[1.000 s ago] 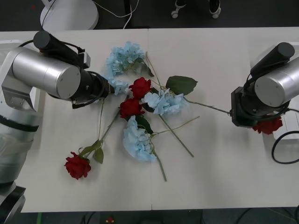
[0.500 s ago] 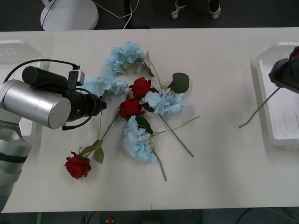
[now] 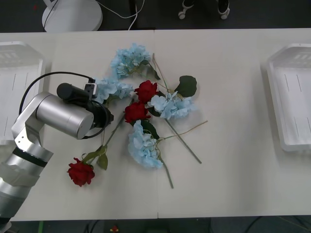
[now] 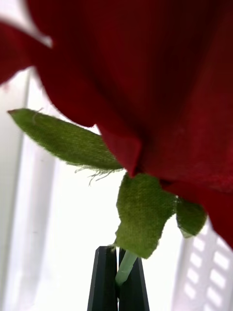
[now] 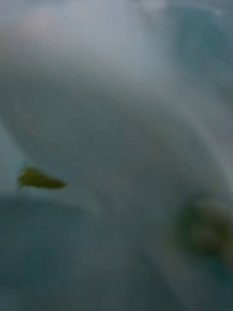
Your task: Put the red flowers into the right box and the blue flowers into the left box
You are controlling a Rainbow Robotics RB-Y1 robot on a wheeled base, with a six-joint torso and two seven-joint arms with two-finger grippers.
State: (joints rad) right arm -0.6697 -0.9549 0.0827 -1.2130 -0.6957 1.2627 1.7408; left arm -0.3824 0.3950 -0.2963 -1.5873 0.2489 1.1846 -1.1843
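a red rose (image 4: 160,73) is gripped by its stem in the right claw (image 4: 118,279), the black fingers (image 4: 103,277) closed hard on it, with the white ribbed floor of the right box (image 3: 291,104) seen behind. if it is let go off-centre, the long stem could be left hanging over the rim. the left claw (image 3: 108,116) is held low over the pile at the worktop's middle, beside a blue flower (image 3: 109,88); whether it is open cannot be told. tangled stems could be dragged along. the left box (image 3: 14,77) lies at the left edge.
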